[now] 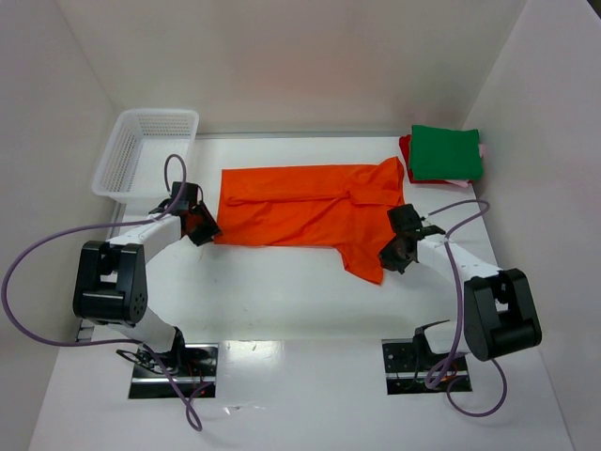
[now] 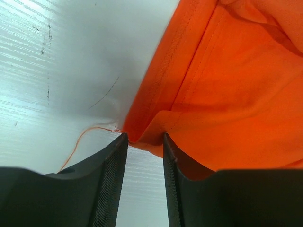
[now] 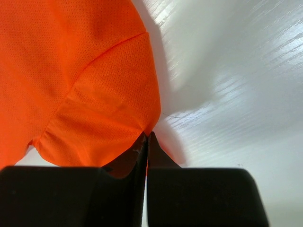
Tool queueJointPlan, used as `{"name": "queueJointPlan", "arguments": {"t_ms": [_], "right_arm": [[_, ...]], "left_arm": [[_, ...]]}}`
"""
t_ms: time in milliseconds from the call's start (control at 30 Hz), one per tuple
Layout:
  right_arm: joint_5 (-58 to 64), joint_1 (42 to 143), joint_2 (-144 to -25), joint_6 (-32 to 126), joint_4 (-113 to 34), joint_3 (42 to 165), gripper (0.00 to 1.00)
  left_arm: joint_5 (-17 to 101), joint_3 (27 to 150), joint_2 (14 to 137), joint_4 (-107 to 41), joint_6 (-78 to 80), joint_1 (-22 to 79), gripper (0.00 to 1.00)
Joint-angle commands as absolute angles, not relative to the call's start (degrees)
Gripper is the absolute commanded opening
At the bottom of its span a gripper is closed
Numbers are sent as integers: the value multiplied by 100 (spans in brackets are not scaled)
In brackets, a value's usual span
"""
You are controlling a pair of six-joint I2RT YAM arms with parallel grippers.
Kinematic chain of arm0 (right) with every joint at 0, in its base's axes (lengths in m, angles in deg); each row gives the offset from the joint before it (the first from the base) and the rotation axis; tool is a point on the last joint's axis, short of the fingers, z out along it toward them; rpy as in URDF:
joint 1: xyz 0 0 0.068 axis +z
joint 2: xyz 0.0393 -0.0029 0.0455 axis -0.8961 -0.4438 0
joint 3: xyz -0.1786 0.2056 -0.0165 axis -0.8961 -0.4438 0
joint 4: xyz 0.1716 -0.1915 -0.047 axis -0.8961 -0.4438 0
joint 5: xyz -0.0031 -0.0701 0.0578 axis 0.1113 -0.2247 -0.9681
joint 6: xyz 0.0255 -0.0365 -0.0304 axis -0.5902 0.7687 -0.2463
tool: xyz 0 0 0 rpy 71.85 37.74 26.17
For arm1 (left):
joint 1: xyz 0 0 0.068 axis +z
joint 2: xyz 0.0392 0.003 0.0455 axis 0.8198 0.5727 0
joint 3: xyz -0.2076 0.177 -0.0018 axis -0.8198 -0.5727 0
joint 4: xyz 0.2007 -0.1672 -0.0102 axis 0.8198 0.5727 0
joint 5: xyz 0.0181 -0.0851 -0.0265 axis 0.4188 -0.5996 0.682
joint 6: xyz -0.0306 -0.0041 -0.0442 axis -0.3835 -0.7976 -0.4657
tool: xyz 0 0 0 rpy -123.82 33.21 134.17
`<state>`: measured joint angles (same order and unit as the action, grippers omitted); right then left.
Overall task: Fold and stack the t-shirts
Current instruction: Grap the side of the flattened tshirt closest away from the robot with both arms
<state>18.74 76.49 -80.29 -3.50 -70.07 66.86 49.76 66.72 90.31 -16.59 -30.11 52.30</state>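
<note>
Both arms (image 1: 150, 235) (image 1: 460, 261) low; right gripper (image 3: 147, 138) pinches orange t-shirt (image 1: 300, 211).

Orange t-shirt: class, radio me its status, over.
Left claw open, straddling hem corner. Right claw shut on sleeve edge. Orange t-shirt folded over lengthwise. Basket, folded stack apart from it.

White arms (image 1: 150, 231), black joints (image 1: 111, 282), purple cables (image 1: 459, 324).

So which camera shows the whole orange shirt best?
The top camera: the orange shirt lies folded over lengthwise on the table, all in view. The left wrist view shows only a hem corner between the parted fingers of the left tool; the right wrist view only a sleeve edge pinched in the right tool.
</note>
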Motion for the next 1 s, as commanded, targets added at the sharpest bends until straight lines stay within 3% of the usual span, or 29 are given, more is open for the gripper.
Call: {"name": "queueJointPlan", "arguments": {"t_ms": [0, 167, 433, 667, 967], "right_arm": [[1935, 7622, -7978, -298, -7075, 6675, 0], [1882, 7622, -7978, -245, -7075, 6675, 0], [1882, 7622, -7978, -245, -7075, 6728, 0], [2014, 7105, -7602, -61, -7408, 6895, 0], [1767, 6225, -7195, 150, -7470, 7105, 0]], "left_arm": [[5045, 6665, 9012, -1730, -3037, 5216, 43], [4975, 6612, 9064, -1730, -2984, 5164, 39], [4799, 6498, 9064, -1677, -2984, 5163, 0], [5431, 6550, 8819, -1185, -3299, 5163, 0], [5353, 6260, 8291, -1053, -3467, 5514, 0]]}}
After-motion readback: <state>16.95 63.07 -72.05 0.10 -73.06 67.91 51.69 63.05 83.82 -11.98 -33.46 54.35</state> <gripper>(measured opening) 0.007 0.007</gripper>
